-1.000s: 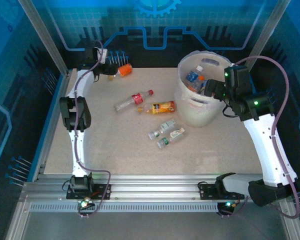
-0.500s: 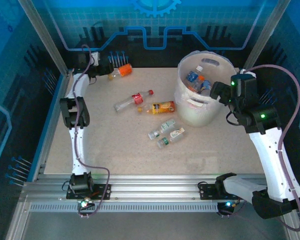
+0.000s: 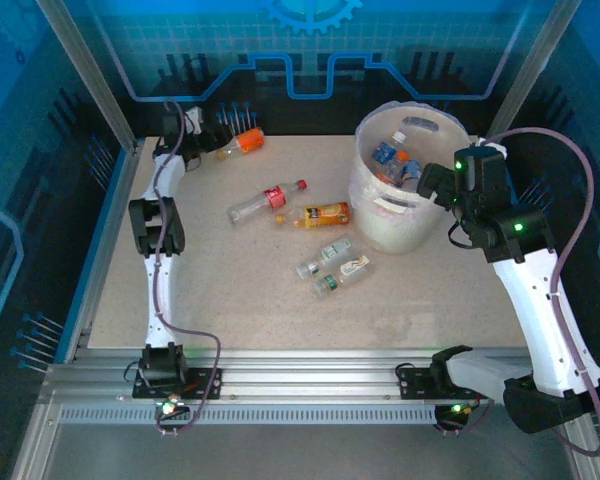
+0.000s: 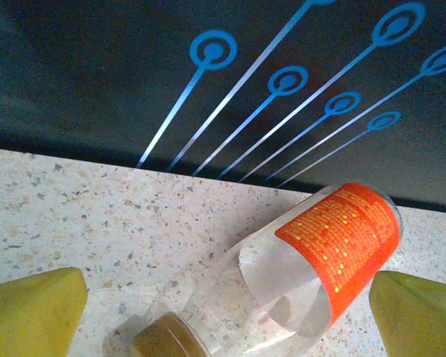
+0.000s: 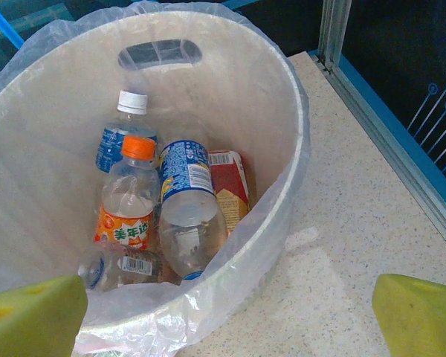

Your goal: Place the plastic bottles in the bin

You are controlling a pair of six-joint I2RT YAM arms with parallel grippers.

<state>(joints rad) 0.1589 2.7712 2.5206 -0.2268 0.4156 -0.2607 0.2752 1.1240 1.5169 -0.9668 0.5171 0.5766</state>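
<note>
A speckled beige worktop point(image 3: 230, 300) is sitting inside a blue-lit enclosure, with dark panels carrying blue circuit graphics behind it.

**Right side.** Over the last second the right arm has been drawing back to the right from above the large translucent whitish round plastic bin point(image 3: 380, 230), which is standing at the far right. The right fingers point(image 5: 416, 312) are standing wide apart and empty, just outside the rim. Inside the bin, several clear plastic bottles point(image 5: 182, 216) with blue, orange and red labels are lying together. In my judgement a drop is complete and this arm is becoming free for another fetch.

**Left side.** In the same second the left arm has been shifting about the far left corner. It is now lining up on the clear plastic bottle with the orange label point(image 4: 320, 245), which is lying on its side near the back panel. The left fingers point(image 4: 33, 309) are open, one on either side of that bottle, and no contact is showing. The grasp looks imminent but is not yet made.

**Outstanding.** Four more bottles are lying mid-worktop:
- a red-labelled one point(image 3: 270, 200)
- a yellow-orange one point(image 3: 323, 214)
- two small green-capped ones point(image 3: 335, 265)
</note>
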